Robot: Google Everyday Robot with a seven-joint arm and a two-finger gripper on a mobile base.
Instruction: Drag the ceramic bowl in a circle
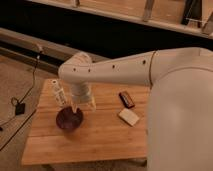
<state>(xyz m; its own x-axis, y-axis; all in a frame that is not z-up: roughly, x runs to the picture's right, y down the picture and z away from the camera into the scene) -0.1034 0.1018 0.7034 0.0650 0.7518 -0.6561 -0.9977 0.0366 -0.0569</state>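
Ceramic bowl [68,121], far rim behind the gripper [80,107] just over it; wooden table [100,139], right end behind the white arm [177,105].

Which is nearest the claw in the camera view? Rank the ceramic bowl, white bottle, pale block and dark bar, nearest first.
1. Ceramic bowl: right at the claw, just below it.
2. White bottle: close by, up and to the left in the view.
3. Pale block and dark bar: both well off to the right in the view, too close to call.
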